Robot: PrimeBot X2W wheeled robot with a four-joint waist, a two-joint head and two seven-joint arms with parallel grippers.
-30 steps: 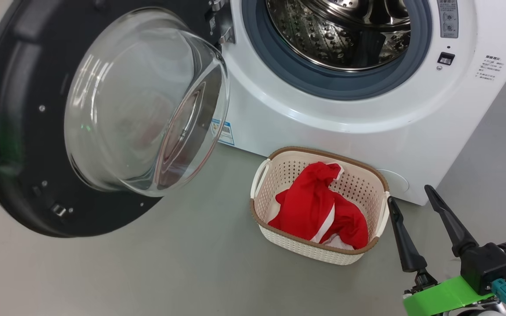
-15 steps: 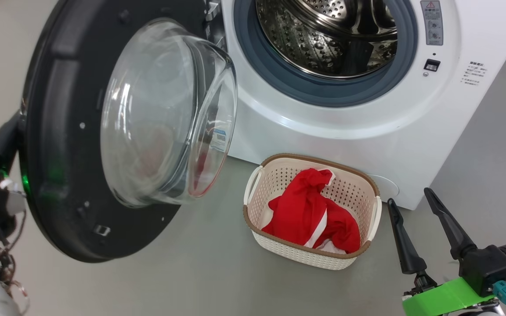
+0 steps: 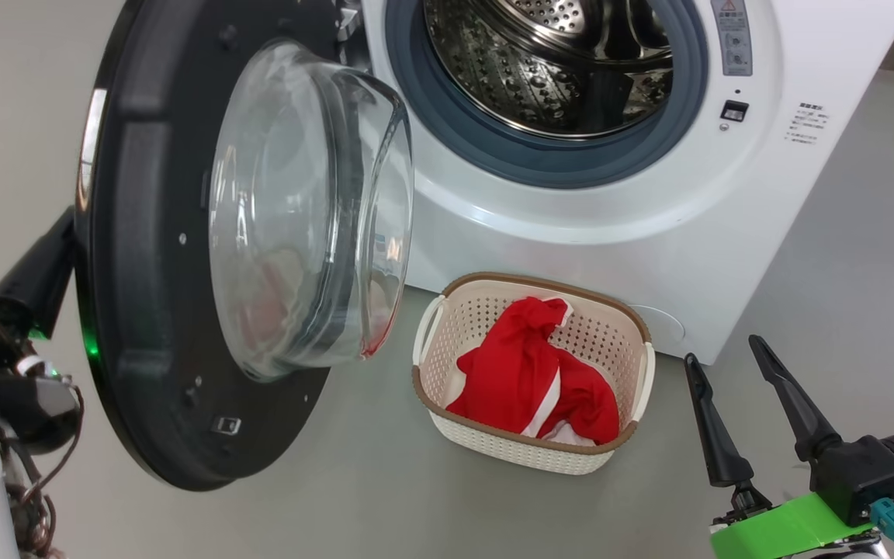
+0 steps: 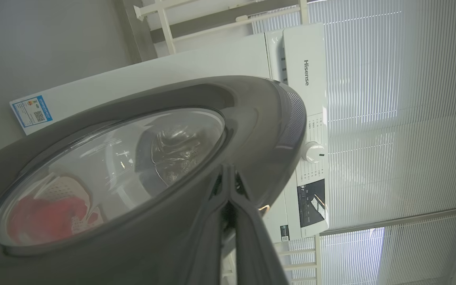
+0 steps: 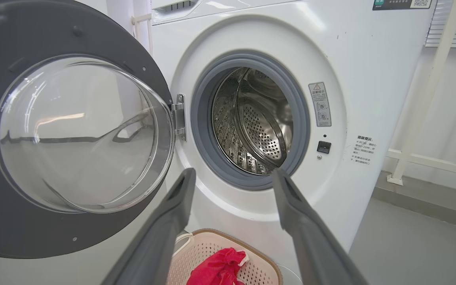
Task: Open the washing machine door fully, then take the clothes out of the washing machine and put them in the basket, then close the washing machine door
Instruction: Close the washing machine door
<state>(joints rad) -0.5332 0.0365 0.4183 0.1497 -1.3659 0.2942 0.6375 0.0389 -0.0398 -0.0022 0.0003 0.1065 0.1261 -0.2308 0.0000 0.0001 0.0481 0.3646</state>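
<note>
The washing machine door [image 3: 144, 310] stands about half open, its glass bowl facing the basket. My left gripper [image 3: 51, 252] is behind the door's left edge. In the left wrist view this gripper [image 4: 228, 169] is shut, its tips against the door's outer face [image 4: 251, 118]. The red clothes [image 3: 532, 373] lie in the cream basket [image 3: 431, 396] on the floor in front of the washing machine [image 3: 571, 225]. The steel drum [image 3: 540, 62] holds no fabric that I can see. My right gripper [image 3: 720, 351] stands open at the lower right, just right of the basket, holding nothing.
Grey floor lies around the basket. In the right wrist view the drum opening [image 5: 259, 122] and the door latch slot [image 5: 323, 147] face the open right gripper [image 5: 234, 172]. A white rail [image 5: 422, 118] stands to the right of the machine.
The door has swung round toward the machine's opening. My left gripper has come into view behind its left edge. The head camera has shifted; the right gripper has moved a little with it.
</note>
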